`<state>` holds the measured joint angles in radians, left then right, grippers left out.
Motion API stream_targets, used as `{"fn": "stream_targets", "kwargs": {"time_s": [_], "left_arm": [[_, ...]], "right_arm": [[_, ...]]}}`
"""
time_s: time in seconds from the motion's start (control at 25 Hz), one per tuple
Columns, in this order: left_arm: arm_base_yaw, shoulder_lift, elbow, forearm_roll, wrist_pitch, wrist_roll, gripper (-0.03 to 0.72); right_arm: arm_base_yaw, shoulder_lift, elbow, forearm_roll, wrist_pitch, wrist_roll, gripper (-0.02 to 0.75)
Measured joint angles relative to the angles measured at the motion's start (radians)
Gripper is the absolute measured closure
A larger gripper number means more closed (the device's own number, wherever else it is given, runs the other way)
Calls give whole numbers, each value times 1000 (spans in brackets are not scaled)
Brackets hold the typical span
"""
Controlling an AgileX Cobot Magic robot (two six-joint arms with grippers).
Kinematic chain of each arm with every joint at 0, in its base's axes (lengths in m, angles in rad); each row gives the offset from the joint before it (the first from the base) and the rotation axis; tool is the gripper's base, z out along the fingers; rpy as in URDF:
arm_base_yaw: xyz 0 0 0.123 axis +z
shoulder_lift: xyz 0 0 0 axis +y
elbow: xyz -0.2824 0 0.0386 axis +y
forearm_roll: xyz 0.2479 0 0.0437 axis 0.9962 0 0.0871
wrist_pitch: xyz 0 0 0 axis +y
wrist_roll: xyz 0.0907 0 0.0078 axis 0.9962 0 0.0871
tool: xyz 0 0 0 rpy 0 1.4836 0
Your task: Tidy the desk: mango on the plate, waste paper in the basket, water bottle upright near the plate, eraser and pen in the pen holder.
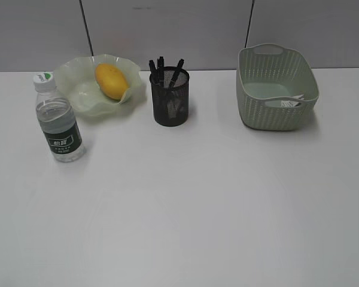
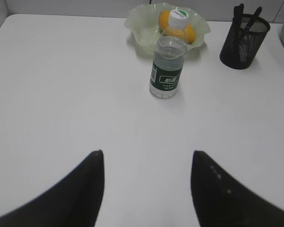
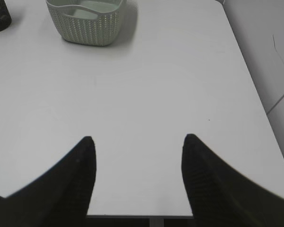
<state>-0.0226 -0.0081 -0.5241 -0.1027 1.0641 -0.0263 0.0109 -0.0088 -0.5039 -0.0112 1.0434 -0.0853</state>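
Exterior view: camera in front of the bench [image 1: 185, 227], looking down at a slant toward the back wall; it takes in the plate [image 1: 84, 89], pen holder [image 1: 170, 98] and basket [image 1: 275, 89]. Left wrist view: low over the near left of the bench, facing the back, both jaws in the foreground, water bottle [image 2: 168, 64] nearest. Right wrist view: low over the near right edge, facing the back. The wrist views share the pen holder and the basket; each wrist view overlaps the exterior view.
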Motion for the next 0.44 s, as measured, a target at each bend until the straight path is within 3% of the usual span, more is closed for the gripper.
{"fn": "stream_targets", "kwargs": {"time_s": [0.44], "left_arm": [[0,0,0,0,0,0,245]], "right_arm": [[0,0,0,0,-1,0,277]]}}
